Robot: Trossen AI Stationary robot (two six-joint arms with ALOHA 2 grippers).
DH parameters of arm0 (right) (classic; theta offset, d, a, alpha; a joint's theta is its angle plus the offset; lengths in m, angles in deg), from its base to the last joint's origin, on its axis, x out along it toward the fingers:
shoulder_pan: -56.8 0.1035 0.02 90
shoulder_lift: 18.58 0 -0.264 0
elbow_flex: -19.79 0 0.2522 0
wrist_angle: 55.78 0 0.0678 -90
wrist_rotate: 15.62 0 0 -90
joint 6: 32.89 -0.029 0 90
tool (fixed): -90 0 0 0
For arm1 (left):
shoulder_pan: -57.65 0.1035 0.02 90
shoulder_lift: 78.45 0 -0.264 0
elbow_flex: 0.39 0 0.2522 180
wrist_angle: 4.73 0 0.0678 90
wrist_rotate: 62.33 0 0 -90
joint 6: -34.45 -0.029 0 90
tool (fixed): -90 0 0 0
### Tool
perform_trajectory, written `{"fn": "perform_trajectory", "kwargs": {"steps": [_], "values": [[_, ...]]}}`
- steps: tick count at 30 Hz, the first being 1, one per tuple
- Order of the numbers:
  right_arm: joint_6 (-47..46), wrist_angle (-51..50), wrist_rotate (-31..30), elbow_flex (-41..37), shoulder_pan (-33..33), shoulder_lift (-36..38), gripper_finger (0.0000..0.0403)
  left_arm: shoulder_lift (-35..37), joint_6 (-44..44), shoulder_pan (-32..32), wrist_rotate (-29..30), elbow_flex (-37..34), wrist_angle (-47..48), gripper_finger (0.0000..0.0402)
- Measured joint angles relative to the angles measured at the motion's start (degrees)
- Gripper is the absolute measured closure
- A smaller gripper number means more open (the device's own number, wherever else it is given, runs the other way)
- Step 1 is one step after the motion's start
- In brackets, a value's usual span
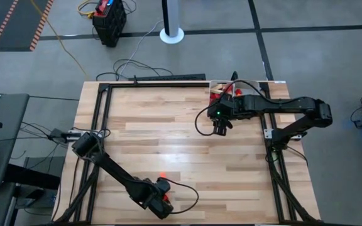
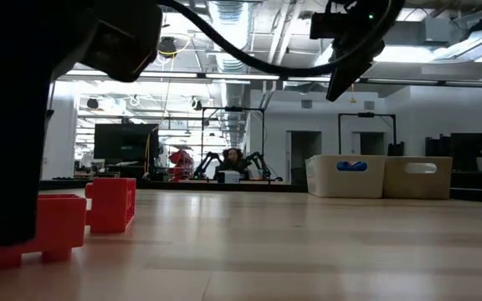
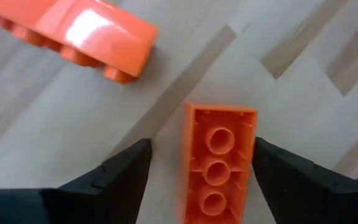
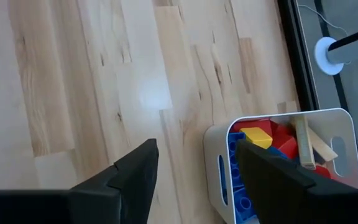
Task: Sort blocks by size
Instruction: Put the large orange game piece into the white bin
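Observation:
Two orange blocks lie on the wooden table near its front edge. One block (image 3: 218,163) lies with its hollow underside up, between the fingers of my open left gripper (image 3: 201,144), which points steeply down over it; I cannot tell whether a finger touches it. The other block (image 3: 82,31) rests on its side a little farther off (image 1: 162,177). My right gripper (image 4: 196,148) hangs open and empty above the table's far right part (image 1: 220,127), beside a white tray (image 4: 215,163) that holds blue, yellow and red blocks and pale wooden bars.
In the low view, a white tray (image 2: 346,176) and a beige one (image 2: 418,177) stand at the table's far edge. Black frame rails (image 1: 102,119) run along the table's left, far and right sides. Bare wood (image 1: 162,135) lies between the two arms.

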Motion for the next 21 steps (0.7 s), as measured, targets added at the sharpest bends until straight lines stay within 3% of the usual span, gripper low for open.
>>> {"fn": "perform_trajectory", "kwargs": {"steps": [5, 12, 19, 21], "values": [[0.05, -0.20, -0.02, 0.00, 0.00, 0.00, 0.0147, -0.14, -0.24, 0.26, 0.05, -0.04, 1.03, 0.0164], [-0.03, -0.33, -0.03, 0.01, 0.00, -0.01, 0.0147, -0.12, -0.90, 0.59, 0.05, -0.07, 1.09, 0.0267], [0.21, -2.11, 0.49, 0.02, -0.72, 1.82, 0.0147, 2.89, -1.28, 1.85, 0.30, -0.15, 3.67, 0.0274], [0.38, -2.14, 4.84, 0.02, -2.09, 3.82, 0.0147, 6.07, -2.56, 2.50, 2.85, -0.15, 5.77, 0.0274]]}}
